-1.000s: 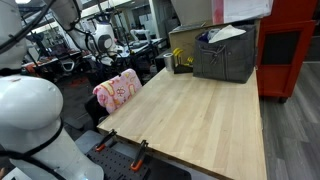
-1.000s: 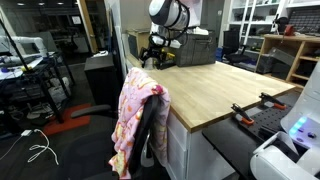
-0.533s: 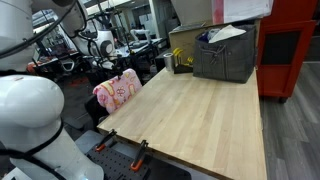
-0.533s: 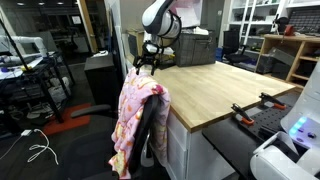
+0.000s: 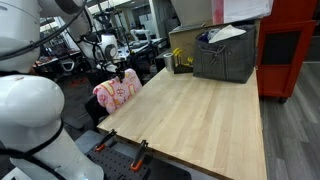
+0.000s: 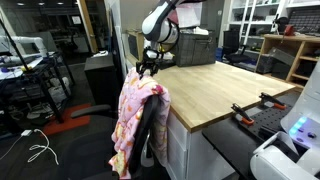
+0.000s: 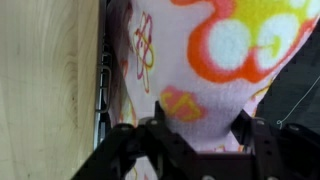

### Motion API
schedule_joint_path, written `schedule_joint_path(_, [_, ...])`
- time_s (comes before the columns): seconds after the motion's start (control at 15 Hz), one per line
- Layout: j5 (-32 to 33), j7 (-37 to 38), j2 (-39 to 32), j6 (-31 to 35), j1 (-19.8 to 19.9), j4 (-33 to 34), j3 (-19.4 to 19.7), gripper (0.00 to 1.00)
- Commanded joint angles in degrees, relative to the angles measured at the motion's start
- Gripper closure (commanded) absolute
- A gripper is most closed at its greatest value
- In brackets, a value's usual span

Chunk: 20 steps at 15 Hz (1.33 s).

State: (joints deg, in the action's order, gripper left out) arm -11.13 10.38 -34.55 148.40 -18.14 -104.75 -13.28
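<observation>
Fingers (image 7: 128,150) spread open above the pink cloth (image 6: 133,115) — draped lengthwise down the chair (image 6: 150,135)

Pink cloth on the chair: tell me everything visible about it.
The cloth is soft, fleece-like fabric, pale pink with orange, yellow and white flower shapes. It hangs draped over the back of a dark chair beside the wooden table, its folds falling downward. The open gripper is just above its top; contact cannot be told.

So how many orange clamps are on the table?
2, both on one table edge: one clamp by the corner, the other clamp further along it. More may be hidden.
</observation>
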Motion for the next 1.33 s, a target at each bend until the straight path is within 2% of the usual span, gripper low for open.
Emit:
schedule_joint_path(0.0, [-0.7,0.9,0.9,-1.6,0.5,0.1,-0.2,0.66])
schedule_joint_path(0.2, [-0.9,2.4,3.2,-1.8,0.6,-2.4,0.1,0.85])
schedule_joint_path(0.53, [-1.2,4.0,7.1,-1.8,1.0,-6.2,0.4,0.85])
schedule_joint_path(0.73, [-0.5,5.4,12.0,-2.3,0.8,-9.4,1.1,0.85])
schedule_joint_path(1.07, [0.0,6.3,20.9,-5.8,1.3,-13.5,1.9,0.85])
schedule_joint_path(1.27, [-0.4,6.5,23.2,-8.0,1.3,-14.4,1.3,0.85])
